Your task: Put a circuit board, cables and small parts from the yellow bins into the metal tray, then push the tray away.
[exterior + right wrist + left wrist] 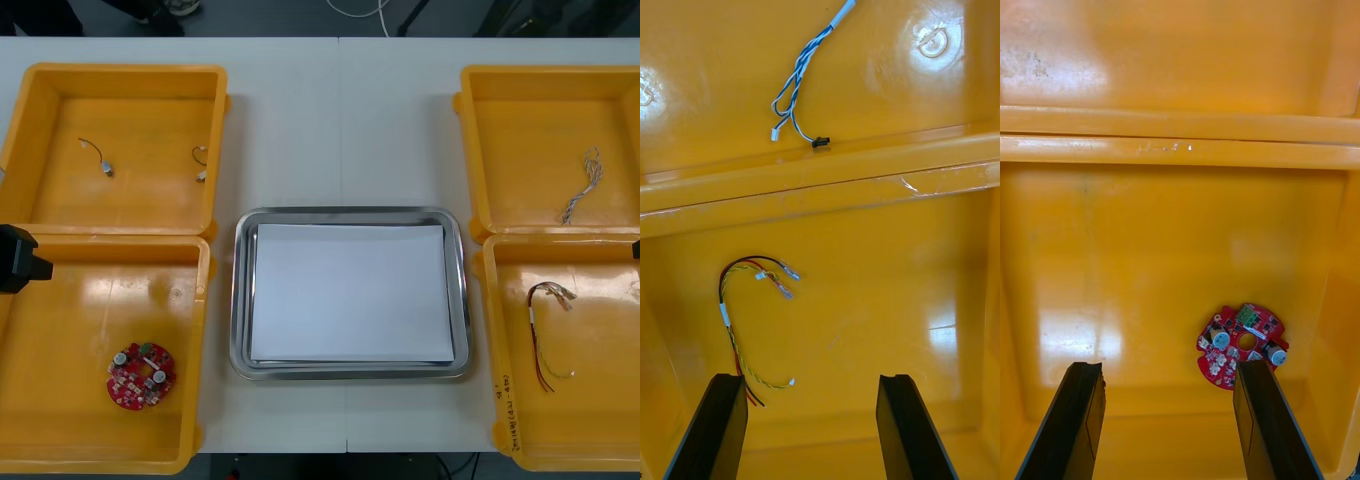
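Over near bins [60, 420], left gripper [1169, 367], right gripper [811, 379], fingers [1075, 420] wide apart, empty.

Four yellow bins [130, 72] stand on the table [340, 120], two by each tool. One metal tray [350, 212] lies between them. One round red circuit board [1241, 346] lies just ahead of the left tool [1169, 367], with two small metal parts [106, 169] in the bin beyond. There are two cables: one red and yellow cable [725, 313] just ahead of the right tool [812, 379], and one twisted blue and white cable [799, 71] in the bin beyond.
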Controlling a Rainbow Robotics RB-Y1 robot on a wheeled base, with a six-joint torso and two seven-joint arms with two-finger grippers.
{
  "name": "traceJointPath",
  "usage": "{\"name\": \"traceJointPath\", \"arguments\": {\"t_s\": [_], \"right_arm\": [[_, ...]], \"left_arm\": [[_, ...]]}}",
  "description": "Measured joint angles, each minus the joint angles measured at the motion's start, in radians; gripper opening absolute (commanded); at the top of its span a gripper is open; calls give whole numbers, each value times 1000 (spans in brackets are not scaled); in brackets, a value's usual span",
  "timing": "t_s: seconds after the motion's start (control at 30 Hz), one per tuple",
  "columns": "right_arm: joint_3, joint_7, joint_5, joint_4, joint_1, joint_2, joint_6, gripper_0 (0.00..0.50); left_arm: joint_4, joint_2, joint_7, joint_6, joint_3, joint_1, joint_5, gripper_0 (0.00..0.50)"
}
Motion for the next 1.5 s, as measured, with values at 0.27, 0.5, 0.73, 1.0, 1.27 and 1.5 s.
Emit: {"name": "traceJointPath", "arguments": {"t_s": [0.27,0.5,0.73,1.0,1.27,1.5], "right_arm": [[0,0,0,0,0,0,0,500],[0,0,0,0,0,0,0,500],[0,0,0,0,0,0,0,500],[0,0,0,0,0,0,0,500],[0,0,0,0,0,0,0,500],[0,0,0,0,0,0,0,500]], "left_arm": [[0,0,0,0,0,0,0,500],[0,0,0,0,0,0,0,500],[0,0,0,0,0,0,0,500],[0,0,0,0,0,0,0,500],[0,0,0,0,0,0,0,500],[0,0,0,0,0,0,0,500]]}}
